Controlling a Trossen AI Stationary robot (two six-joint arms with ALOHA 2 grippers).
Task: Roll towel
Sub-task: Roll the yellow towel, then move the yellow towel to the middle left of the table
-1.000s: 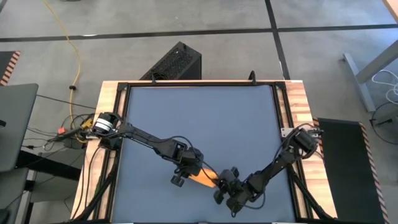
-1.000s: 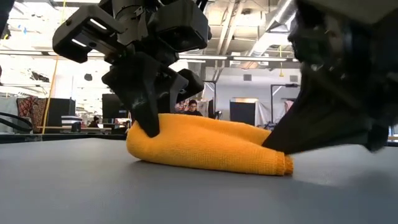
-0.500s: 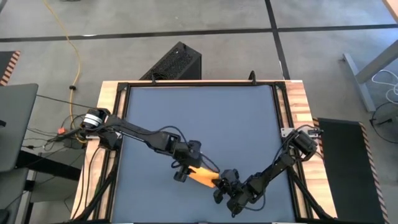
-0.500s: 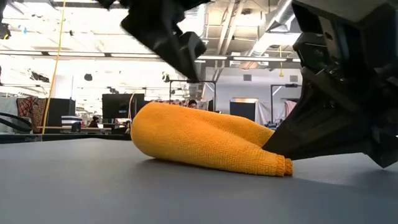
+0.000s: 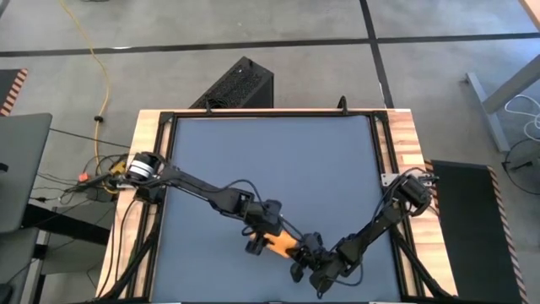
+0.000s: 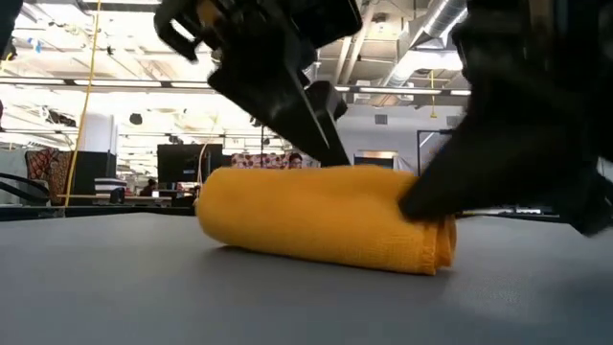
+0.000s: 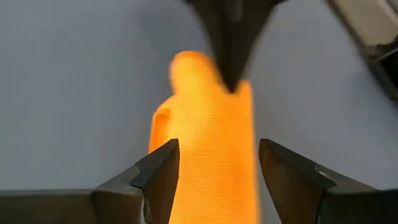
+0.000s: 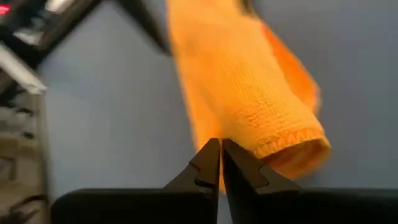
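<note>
Yellow-orange and fat as a sausage, the towel (image 6: 326, 220) now lies as a full roll on the grey table (image 5: 270, 160), low and centre in the high view, between your two arms. Look at what just changed: a second ago its end by the right arm tapered down to a pinched point, and now that end stands round and even with the rest in the low view. Your left gripper (image 7: 217, 174) was clamped on the roll's other end a second ago; now its fingers (image 7: 158, 177) stand wide, straddling the roll without squeezing it, the tips just above the cloth in the low view. Your right gripper (image 8: 220, 163) sits at the hemmed end; its two fingers are almost together, a thin slit between them, and in the right wrist view the cloth lies just past the tips. I cannot tell whether a fold of hem is caught there.

What that means for you: the roll looks finished and it holds its shape with the left side let go. I judge the job nearly done. Back the right tips away gently, because a snagged hem could drag the outer layer loose and unwind that end
</note>
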